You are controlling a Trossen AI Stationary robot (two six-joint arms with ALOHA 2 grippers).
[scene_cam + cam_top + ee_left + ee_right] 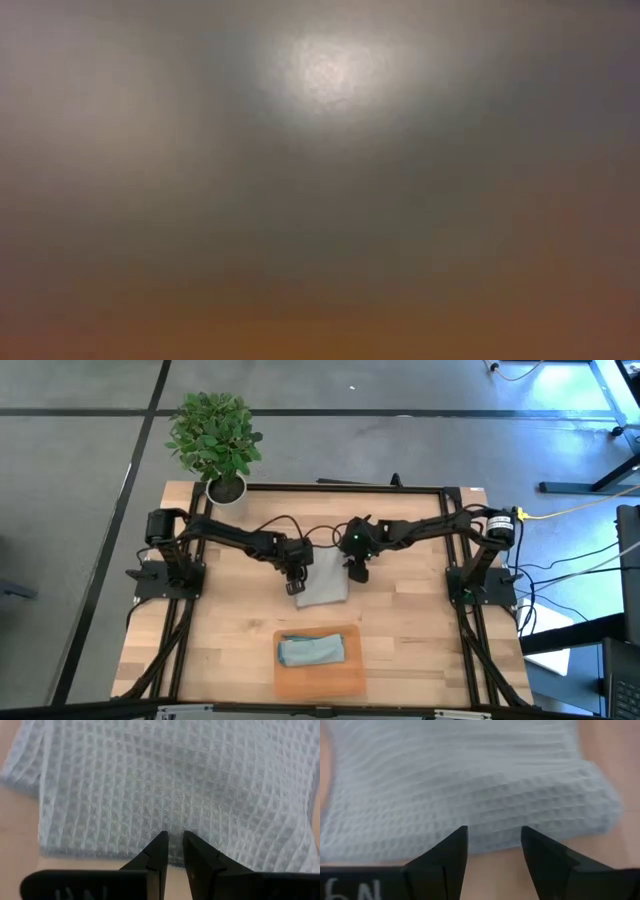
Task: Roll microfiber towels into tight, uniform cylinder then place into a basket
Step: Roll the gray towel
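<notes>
Grey towel [322, 586]: lies flat mid-table, between the two grippers; waffle weave fills both wrist views. Not yet rolled.
Blue towel [311, 650]: bundled up in the basket, near its left and far part; looks loosely rolled, so probably already done.
Basket [350, 675]: orange tray on the table's [420, 630] near side, below the grey towel; positioned in reach of both arms for the drop-off.
Left gripper [173, 842]: at the grey towel's left edge, fingers nearly together with a thin gap at the hem. Whether fabric is pinched between them, cannot tell.
Right gripper [493, 840]: at the middle of the towel's right edge, fingers parted partway, above the flat edge of the cloth; not visibly clamped on it.
Reason for placement: a gripper at each side likely keeps the roll even across its width.
Plant pot [226, 488]: far left corner, well apart from the work.
Low view: blurred, nothing readable.
</notes>
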